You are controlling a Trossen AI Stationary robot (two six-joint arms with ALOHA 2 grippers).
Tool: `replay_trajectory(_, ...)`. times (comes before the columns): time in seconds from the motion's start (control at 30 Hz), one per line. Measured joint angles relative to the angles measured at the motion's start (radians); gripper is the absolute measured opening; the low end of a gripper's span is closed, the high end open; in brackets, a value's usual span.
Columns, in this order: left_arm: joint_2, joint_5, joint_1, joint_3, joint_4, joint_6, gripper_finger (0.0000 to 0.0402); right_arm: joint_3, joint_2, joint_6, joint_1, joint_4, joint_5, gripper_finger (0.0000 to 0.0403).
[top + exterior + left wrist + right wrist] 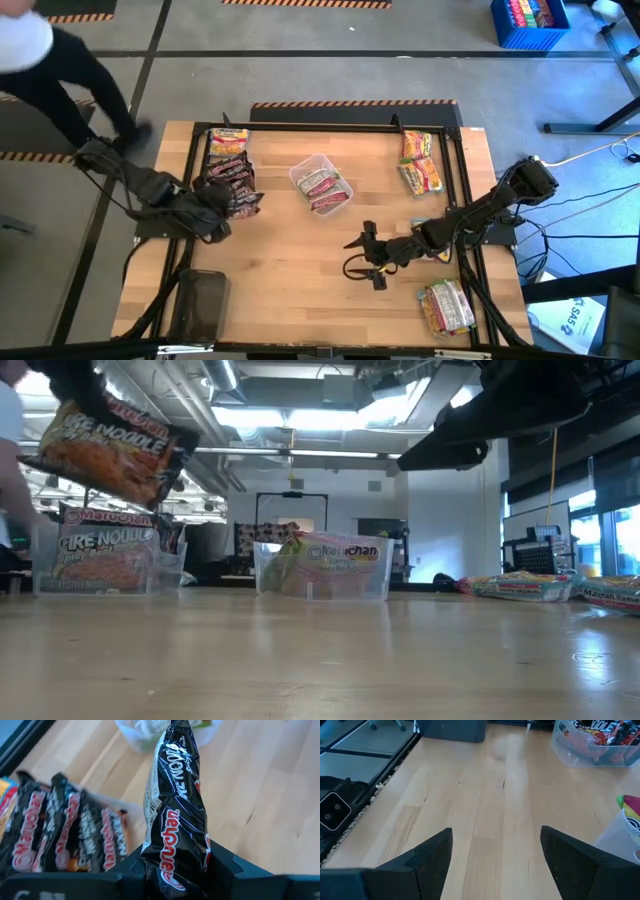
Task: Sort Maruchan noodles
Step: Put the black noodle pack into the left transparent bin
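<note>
My left gripper (228,203) is shut on a dark maroon Maruchan packet (175,810), held up over the table (110,448) beside a clear tray (100,565) of several dark packets (65,837) at the far left. A second clear tray (320,184) in the middle holds pale packets. Yellow packets (421,160) lie at the far right, and more packets (446,306) lie at the near right. My right gripper (366,256) is open and empty above bare wood near the table's middle; its fingers stand wide apart in the right wrist view (495,855). My left gripper pinches the dark packet's one short end (172,870) between its two fingers. The packet sticks out forward past the fingers, edge-on and crumpled along its length. It is lifted clear of the table, tilted, above and beside the left tray.
A dark box (200,305) stands at the table's near left corner. A black frame (330,127) runs around the work area. A person (40,55) stands beyond the far left corner. Bare wood lies between the middle tray and the near edge.
</note>
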Motion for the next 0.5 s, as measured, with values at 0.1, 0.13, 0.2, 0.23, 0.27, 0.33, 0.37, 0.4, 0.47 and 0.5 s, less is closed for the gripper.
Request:
replay_trajectory(0.1, -0.049, -0.001, 0.000, -0.054, -0.019, -0.015, 0.0111, 0.000, 0.000, 0.000, 0.000, 0.000, 0.000, 0.0285)
replay_trajectory(0.13, -0.058, -0.001, 0.000, -0.074, -0.022, -0.016, 0.0111, 0.000, 0.000, 0.000, 0.000, 0.000, 0.000, 0.0285)
replay_trajectory(0.2, -0.069, -0.005, 0.003, -0.110, -0.025, -0.018, 0.0111, 0.000, 0.000, 0.000, 0.000, 0.001, 0.000, 0.0285)
replay_trajectory(0.23, -0.070, -0.011, 0.008, -0.124, -0.023, -0.018, 0.0111, 0.000, 0.000, -0.001, 0.000, 0.001, 0.000, 0.0285)
replay_trajectory(0.27, -0.071, -0.016, 0.014, -0.139, -0.019, -0.017, 0.0111, 0.000, 0.000, -0.001, 0.000, 0.002, 0.000, 0.0285)
replay_trajectory(0.33, -0.071, -0.020, 0.027, -0.165, -0.016, -0.016, 0.0111, 0.000, 0.000, -0.001, 0.000, 0.002, 0.000, 0.0285)
replay_trajectory(0.37, -0.071, -0.020, 0.034, -0.177, -0.007, -0.011, 0.0111, 0.000, 0.000, -0.001, 0.000, 0.003, 0.000, 0.0285)
replay_trajectory(0.4, -0.071, -0.019, 0.041, -0.190, 0.007, -0.005, 0.0111, 0.000, 0.000, -0.001, 0.000, 0.005, 0.000, 0.0285)
replay_trajectory(0.47, -0.071, -0.018, 0.054, -0.216, 0.047, 0.018, 0.0111, 0.000, 0.000, -0.001, 0.000, 0.007, 0.000, 0.0285)
replay_trajectory(0.5, -0.071, -0.018, 0.060, -0.228, 0.062, 0.033, 0.0111, 0.000, 0.000, -0.001, 0.000, 0.007, 0.000, 0.0285)
